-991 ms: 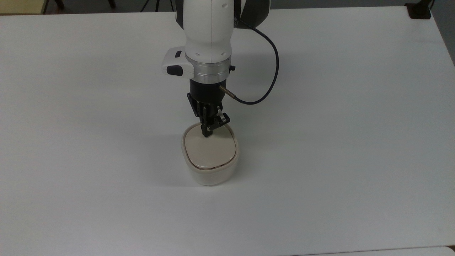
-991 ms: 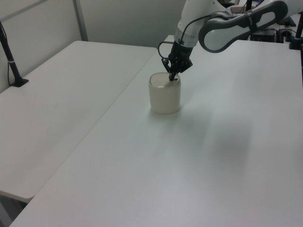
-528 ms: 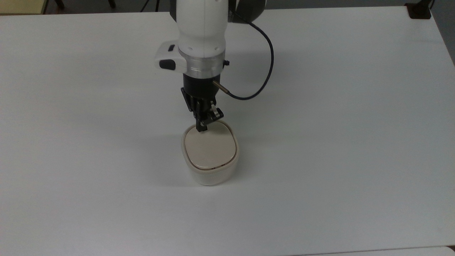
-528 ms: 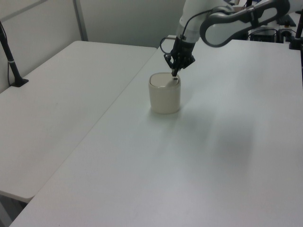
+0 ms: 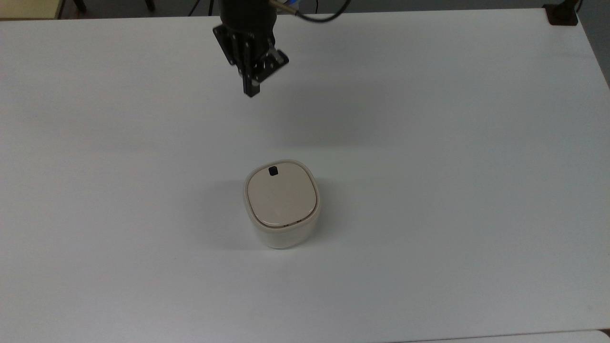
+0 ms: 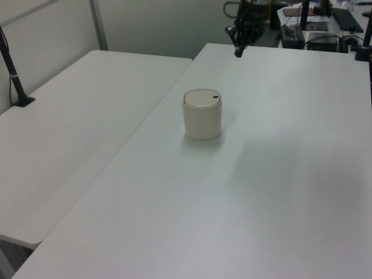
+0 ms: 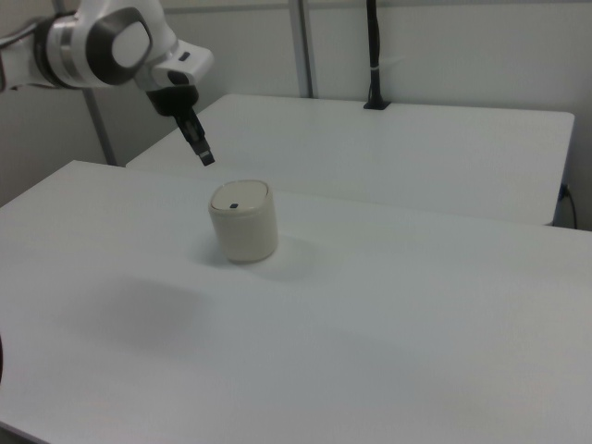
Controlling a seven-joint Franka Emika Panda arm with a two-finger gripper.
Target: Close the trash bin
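Lid down on the bin, end effector raised and holding nothing.

The small cream-white, rounded-square plastic trash bin [image 5: 282,209] stands near the middle of the white table [image 5: 452,143], its flat beige lid [image 5: 281,196] lying level inside the rim with the small black square mark [image 5: 273,171] at the edge nearest the arm. The black two-finger end effector [image 5: 251,88] hangs well apart from it, above the table's far part in the top view, fingers drawn close together and gripping nothing. The tub looks light, stiff and smooth-walled, so it would likely slide under a sideways shove; a straight downward press on the lid, near the mark, seems the safest contact. Whether the lid is latched cannot be told, and the bin's inside is hidden.
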